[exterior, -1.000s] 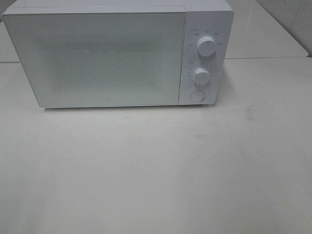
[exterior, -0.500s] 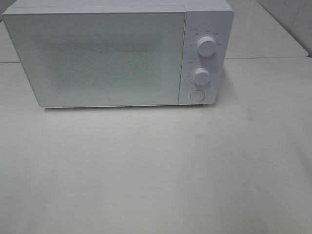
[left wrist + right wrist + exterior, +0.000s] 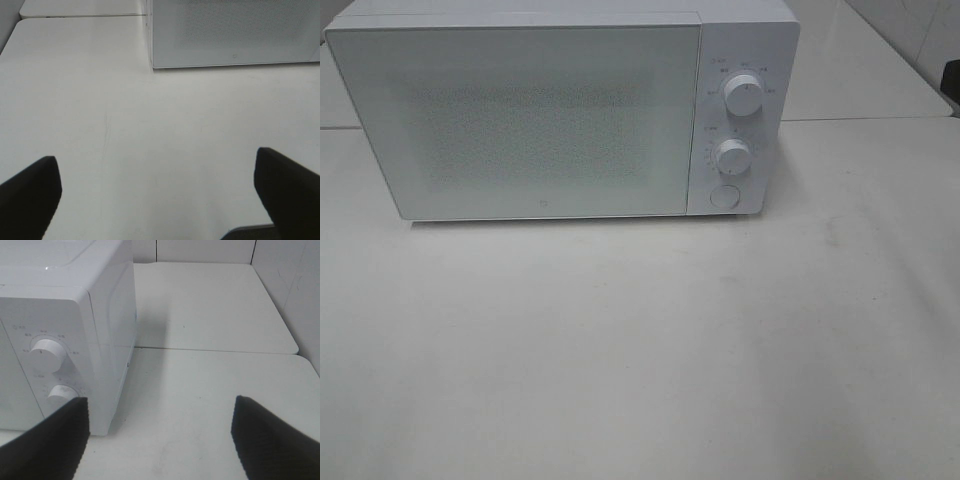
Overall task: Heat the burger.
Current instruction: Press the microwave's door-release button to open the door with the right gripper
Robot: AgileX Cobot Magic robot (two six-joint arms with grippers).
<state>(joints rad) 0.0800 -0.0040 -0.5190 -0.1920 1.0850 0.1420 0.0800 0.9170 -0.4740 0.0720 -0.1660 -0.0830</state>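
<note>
Burger: you cannot place it from these views; it shows in none of them. Microwave [image 3: 540, 120] stands at the far side of the table [image 3: 640, 350], door closed, frosted front facing you. Control panel on its right side: upper knob [image 3: 744, 95], lower knob [image 3: 732, 155], round button [image 3: 724, 196] beneath. Left gripper [image 3: 155, 167] hangs over bare table in front of the door's left corner, jaws spread wide, nothing between. Right gripper [image 3: 160, 407] sits beside the panel's corner, jaws likewise apart, holding nothing.

Lab-like setup — white microwave [image 3: 540, 120] on plain tables [image 3: 620, 350]
</note>
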